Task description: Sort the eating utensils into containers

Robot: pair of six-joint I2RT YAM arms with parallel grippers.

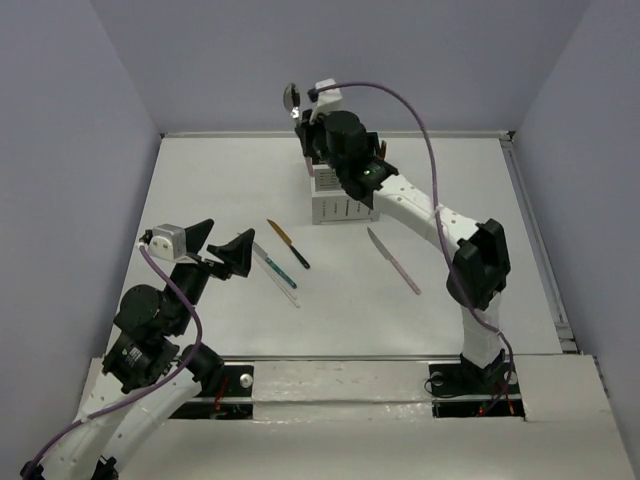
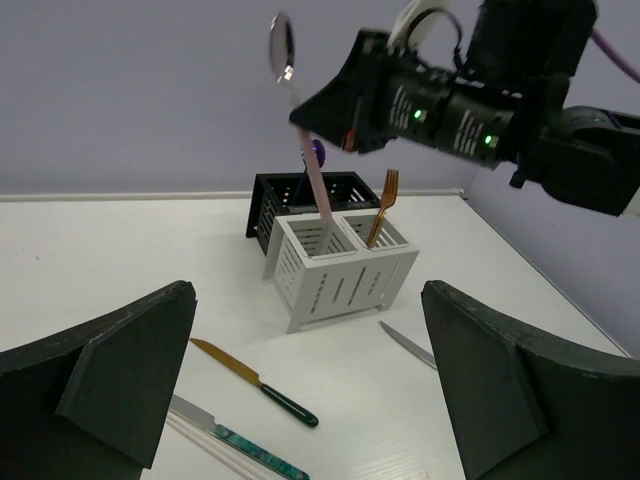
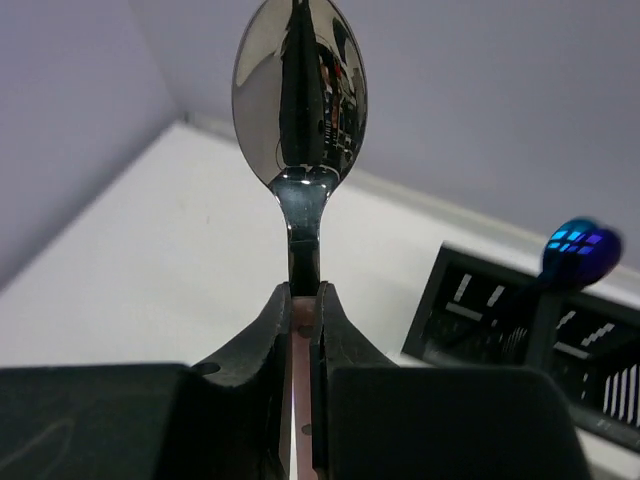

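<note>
The task is judged partly done, with somewhat more than half left. Two pieces are already stood in the caddy [image 2: 345,285]: an orange fork [image 2: 385,205] in one white compartment and a blue spoon [image 3: 578,245] in a black compartment [image 2: 270,205] at the back. A third, the pink-handled spoon [image 2: 305,150], is gripped at its handle by the clenched right pincer [image 3: 303,295], with its bowl upward, and is held over the caddy. The handle's lower end is still outside the other white compartment [image 2: 300,262], and the spoon is not yet let go. The left pincer [image 1: 222,245] is spread wide and empty, and hovers over the table [image 1: 200,180]. The pieces lying on the table are left to be sorted: a dark-handled knife [image 1: 288,244], a teal-handled knife [image 1: 275,266] with a slim pale utensil [image 1: 288,295] just beside it, and, well apart to the right, a pink-handled knife [image 1: 393,260].
</note>
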